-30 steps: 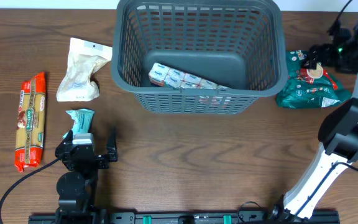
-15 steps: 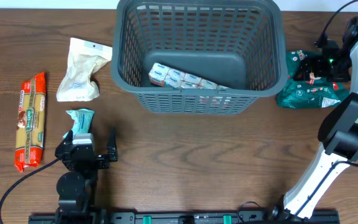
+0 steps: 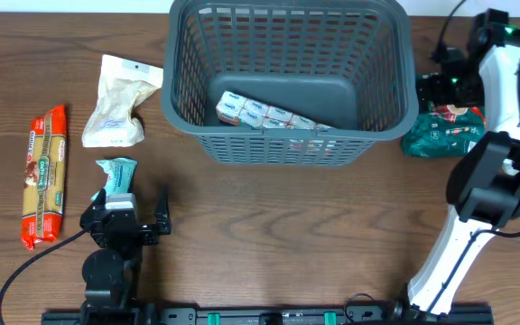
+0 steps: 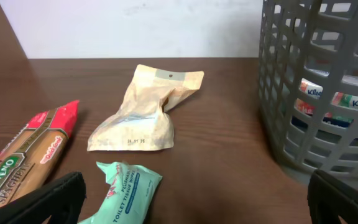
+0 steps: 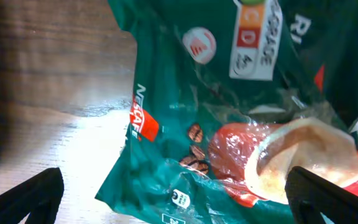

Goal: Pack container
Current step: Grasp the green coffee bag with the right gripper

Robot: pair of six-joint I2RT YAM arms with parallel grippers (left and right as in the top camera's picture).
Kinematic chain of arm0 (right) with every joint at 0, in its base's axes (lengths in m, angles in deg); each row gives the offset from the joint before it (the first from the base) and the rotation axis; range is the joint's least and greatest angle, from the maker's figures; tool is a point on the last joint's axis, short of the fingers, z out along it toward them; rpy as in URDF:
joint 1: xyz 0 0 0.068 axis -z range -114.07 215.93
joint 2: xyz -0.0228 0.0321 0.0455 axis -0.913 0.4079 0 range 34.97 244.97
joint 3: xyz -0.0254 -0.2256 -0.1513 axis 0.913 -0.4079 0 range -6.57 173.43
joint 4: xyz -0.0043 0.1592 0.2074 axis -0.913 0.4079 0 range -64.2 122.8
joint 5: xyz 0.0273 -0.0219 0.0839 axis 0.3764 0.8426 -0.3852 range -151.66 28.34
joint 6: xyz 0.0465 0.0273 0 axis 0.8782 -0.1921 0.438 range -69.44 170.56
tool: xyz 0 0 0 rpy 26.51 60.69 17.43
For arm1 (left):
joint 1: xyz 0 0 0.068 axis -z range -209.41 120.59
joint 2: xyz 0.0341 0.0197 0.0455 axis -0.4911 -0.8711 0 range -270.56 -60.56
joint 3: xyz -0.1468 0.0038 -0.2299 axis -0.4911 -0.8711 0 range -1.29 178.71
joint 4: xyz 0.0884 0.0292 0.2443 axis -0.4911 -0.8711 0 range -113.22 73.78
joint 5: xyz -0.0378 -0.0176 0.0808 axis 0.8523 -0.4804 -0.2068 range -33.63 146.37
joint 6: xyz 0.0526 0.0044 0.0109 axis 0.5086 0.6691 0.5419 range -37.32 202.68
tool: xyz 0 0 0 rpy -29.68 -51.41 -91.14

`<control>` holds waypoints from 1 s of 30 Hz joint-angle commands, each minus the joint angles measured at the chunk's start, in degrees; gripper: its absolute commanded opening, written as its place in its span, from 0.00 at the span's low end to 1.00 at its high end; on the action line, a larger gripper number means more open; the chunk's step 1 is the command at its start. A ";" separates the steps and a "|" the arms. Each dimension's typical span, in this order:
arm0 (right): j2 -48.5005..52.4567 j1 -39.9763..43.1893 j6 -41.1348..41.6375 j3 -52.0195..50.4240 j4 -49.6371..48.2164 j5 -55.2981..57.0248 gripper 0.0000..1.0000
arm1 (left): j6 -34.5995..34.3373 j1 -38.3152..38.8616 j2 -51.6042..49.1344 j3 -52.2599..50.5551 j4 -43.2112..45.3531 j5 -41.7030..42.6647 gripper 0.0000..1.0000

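Observation:
The container (image 3: 289, 144), a large dark grey lattice basket, stands at the back middle with a pack of tissues (image 3: 264, 115) on its floor. Just right of the basket lies a green Nescafe coffee bag (image 3: 448, 134), which fills the right wrist view (image 5: 229, 93). My right gripper (image 3: 447, 88) hovers open over the bag, one finger on each side (image 5: 179, 202), gripping nothing. My left gripper (image 3: 132, 200) rests open at the front left. A mint toilet wipes packet (image 4: 126, 193) lies just ahead of its left finger (image 4: 48, 199), and the gripper (image 4: 194, 202) holds nothing.
A beige pouch (image 3: 120, 101) and a red spaghetti packet (image 3: 45, 176) lie left of the basket. The left wrist view shows the same pouch (image 4: 145, 115), spaghetti (image 4: 23, 158) and the basket wall (image 4: 322, 81). The right arm's white link (image 3: 463, 244) rises at the front right.
My right gripper has moved a little left and down above the coffee bag beside the basket. The left arm has not moved.

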 commanded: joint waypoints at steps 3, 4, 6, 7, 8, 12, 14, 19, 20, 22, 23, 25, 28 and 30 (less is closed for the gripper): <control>-2.56 -0.15 0.59 2.08 -0.55 4.66 0.99 | 0.74 -0.26 0.35 -1.57 -0.31 -0.04 0.99; -3.06 0.20 1.53 2.10 -1.07 5.62 0.99 | 0.72 -0.26 0.35 -1.57 -0.31 -0.04 0.99; -3.78 1.01 2.03 2.10 -1.79 6.91 0.99 | 0.74 -0.26 0.35 -1.57 -0.31 -0.04 0.99; -3.96 1.38 2.03 2.10 -1.90 6.88 0.99 | 0.72 -0.26 0.35 -1.57 -0.31 -0.04 0.99; -4.17 1.86 2.03 2.10 -1.95 6.88 0.99 | 0.74 -0.26 0.35 -1.57 -0.31 -0.04 0.99; -4.22 4.00 2.67 2.10 -1.88 5.29 0.99 | 0.72 -0.26 0.35 -1.57 -0.31 -0.04 0.99; -4.22 5.03 2.67 2.10 -2.01 3.39 0.99 | 0.74 -0.26 0.35 -1.57 -0.31 -0.04 0.99; -4.22 6.75 2.45 2.05 -2.29 1.14 0.99 | 0.74 -0.26 0.35 -1.57 -0.31 -0.04 0.99; -4.22 6.88 1.79 2.05 -2.29 0.26 0.99 | 0.72 -0.26 0.35 -1.57 -0.31 -0.04 0.99; -4.22 6.93 1.16 2.03 -2.45 -1.42 0.99 | 0.74 -0.26 0.35 -1.57 -0.31 -0.04 0.98; -4.20 6.86 0.79 2.01 -2.49 -2.05 0.99 | 0.74 -0.26 0.35 -1.57 -0.33 -0.04 0.99; -4.20 6.80 0.31 1.99 -2.67 -2.60 0.99 | 0.72 -0.26 0.35 -1.57 -0.33 -0.04 0.99; -4.20 6.78 0.22 1.99 -2.95 -2.58 0.99 | 0.72 -0.26 0.35 -1.57 -0.31 -0.04 0.99; -4.20 6.78 0.13 1.99 -2.99 -2.58 0.99 | 0.72 -0.26 0.35 -1.57 -0.31 -0.04 0.99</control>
